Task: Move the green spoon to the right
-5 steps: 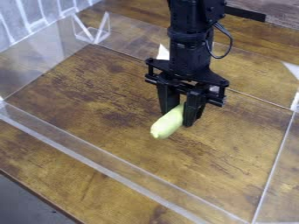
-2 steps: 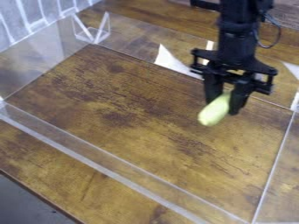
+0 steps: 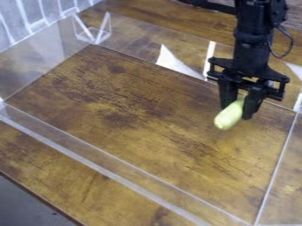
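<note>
The yellow-green, thick-handled plastic spoon (image 3: 229,116) had shifted rightward, advancing the task; it hung below the black metal end effector (image 3: 245,95), its handle pinched between the fingers, over the brown wooden counter (image 3: 130,115)

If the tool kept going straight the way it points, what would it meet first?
Probably the wooden table below the tool, with the green spoon it holds touching first; the height is hard to judge.
</note>
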Robot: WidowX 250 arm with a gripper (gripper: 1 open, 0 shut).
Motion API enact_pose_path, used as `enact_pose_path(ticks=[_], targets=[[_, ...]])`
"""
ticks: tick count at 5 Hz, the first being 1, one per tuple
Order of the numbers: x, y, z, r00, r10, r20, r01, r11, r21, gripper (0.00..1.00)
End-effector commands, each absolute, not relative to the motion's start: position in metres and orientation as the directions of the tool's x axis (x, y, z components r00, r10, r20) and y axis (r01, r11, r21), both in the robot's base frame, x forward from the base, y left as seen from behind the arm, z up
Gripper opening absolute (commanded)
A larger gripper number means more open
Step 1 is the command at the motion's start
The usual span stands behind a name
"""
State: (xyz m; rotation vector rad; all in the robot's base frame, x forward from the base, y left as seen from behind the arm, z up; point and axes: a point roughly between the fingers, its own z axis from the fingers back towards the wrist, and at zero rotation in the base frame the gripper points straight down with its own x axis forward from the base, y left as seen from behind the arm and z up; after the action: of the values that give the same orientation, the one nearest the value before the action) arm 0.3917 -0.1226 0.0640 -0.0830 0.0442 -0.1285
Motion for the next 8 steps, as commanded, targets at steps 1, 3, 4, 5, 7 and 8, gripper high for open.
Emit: enact_pose_path(ticks=[1, 3, 4, 5, 7, 8], targets=[[0.407, -0.115, 0.088, 0.993, -0.11, 0.039, 0.113, 0.988, -0.105, 0.0], [0.415, -0.106, 0.081, 0.995, -0.099, 0.025, 0.101, 0.989, -0.11, 0.0], [0.418, -0.104, 0.077, 0.995, -0.096, 0.015, 0.097, 0.989, -0.113, 0.0], [0.421, -0.102, 0.074, 0.996, -0.093, 0.005, 0.093, 0.989, -0.118, 1.0], [0.424, -0.098, 0.069, 0.996, -0.092, -0.008, 0.09, 0.989, -0.118, 0.0], [0.425, -0.096, 0.069, 0.996, -0.09, -0.014, 0.088, 0.989, -0.119, 1.0]])
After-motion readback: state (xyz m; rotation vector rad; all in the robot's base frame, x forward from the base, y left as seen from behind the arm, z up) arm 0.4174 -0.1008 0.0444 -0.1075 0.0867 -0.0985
